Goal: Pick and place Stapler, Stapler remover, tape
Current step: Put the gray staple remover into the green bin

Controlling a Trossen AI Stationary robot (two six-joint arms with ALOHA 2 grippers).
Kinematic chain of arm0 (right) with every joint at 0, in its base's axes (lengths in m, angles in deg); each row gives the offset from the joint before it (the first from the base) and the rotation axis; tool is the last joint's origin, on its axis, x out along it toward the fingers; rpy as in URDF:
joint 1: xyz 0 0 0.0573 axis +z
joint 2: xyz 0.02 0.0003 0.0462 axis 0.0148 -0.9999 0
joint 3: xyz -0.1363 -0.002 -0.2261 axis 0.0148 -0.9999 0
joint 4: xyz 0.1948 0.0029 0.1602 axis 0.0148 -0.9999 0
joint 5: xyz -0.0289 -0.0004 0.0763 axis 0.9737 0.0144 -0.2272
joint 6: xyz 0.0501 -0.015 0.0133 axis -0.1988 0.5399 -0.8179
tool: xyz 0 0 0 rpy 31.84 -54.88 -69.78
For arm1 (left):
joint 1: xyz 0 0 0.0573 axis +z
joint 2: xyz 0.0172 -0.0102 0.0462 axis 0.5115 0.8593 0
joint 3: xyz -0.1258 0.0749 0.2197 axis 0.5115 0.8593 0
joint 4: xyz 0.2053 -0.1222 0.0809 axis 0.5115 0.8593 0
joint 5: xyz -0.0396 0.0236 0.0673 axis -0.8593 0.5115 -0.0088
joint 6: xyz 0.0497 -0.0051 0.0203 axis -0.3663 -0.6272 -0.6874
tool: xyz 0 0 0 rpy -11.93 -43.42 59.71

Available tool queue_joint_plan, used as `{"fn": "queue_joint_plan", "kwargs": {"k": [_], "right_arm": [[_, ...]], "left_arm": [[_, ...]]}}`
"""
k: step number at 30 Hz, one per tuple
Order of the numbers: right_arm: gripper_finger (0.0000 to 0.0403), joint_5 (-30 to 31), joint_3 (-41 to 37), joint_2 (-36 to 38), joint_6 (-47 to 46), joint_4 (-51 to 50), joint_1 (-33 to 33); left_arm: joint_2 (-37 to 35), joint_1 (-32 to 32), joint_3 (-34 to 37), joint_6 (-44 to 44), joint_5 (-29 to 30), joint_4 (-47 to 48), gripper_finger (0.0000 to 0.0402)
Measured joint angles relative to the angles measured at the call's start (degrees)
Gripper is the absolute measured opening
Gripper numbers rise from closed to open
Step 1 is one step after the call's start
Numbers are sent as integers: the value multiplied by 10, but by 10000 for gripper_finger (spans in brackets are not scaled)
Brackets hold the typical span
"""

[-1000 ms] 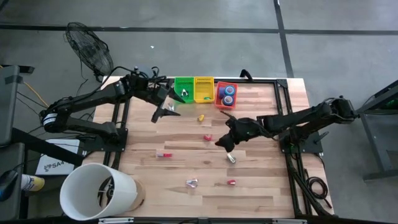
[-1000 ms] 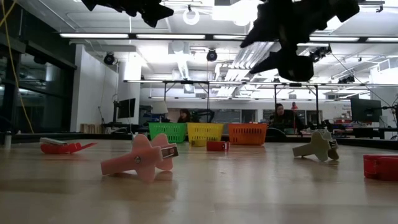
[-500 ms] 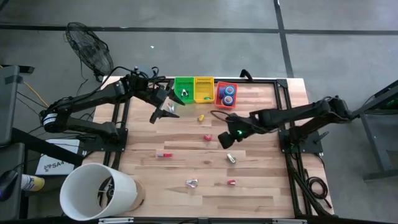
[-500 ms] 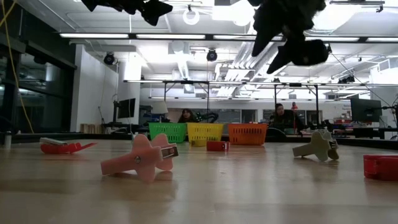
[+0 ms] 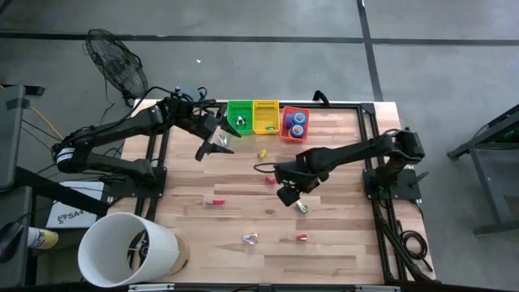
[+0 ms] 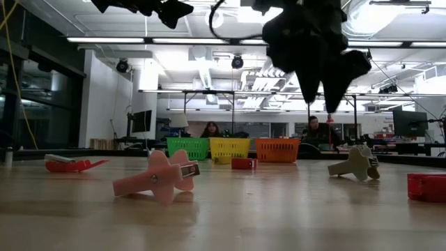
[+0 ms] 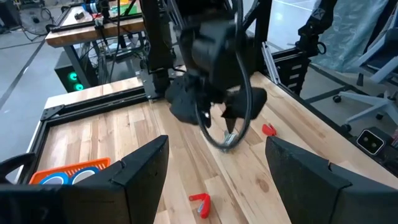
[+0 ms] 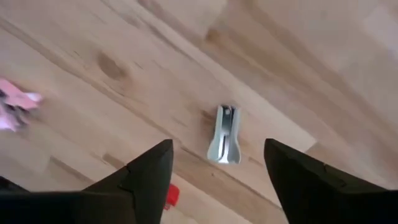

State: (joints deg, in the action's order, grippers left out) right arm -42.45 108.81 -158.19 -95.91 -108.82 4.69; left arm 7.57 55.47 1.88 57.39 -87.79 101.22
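Observation:
A silvery staple remover lies flat on the wooden table; it also shows in the right wrist view and the low view. My right gripper hangs open just above it, fingers pointing down, and touches nothing. My left gripper waits open and empty in the air by the green basket. A pink staple remover and small red staplers lie on the table. Blue and purple tape rolls sit in the orange basket.
A yellow basket stands between the green and orange ones at the far edge. A small yellow piece lies before them. A white bucket stands at the near left corner. Bare wood shows along the near edge.
My right gripper has swung a little toward the table's right and near edge and has tipped so that its fingers point down over the silvery staple remover. Nothing on the table has moved.

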Motion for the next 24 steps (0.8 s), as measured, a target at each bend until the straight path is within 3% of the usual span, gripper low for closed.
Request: {"fn": "queue_joint_plan", "kwargs": {"k": [9,16,24], "right_arm": [[289,-43,-13,-39,-5,-13,1],[291,-84,-66,-40,-25,16,15],[291,-73,-80,-40,-45,80,33]], "left_arm": [[0,0,0,0,0,0,264],[0,0,0,-9,0,14,264],[0,0,0,-13,1,14,264]]}}
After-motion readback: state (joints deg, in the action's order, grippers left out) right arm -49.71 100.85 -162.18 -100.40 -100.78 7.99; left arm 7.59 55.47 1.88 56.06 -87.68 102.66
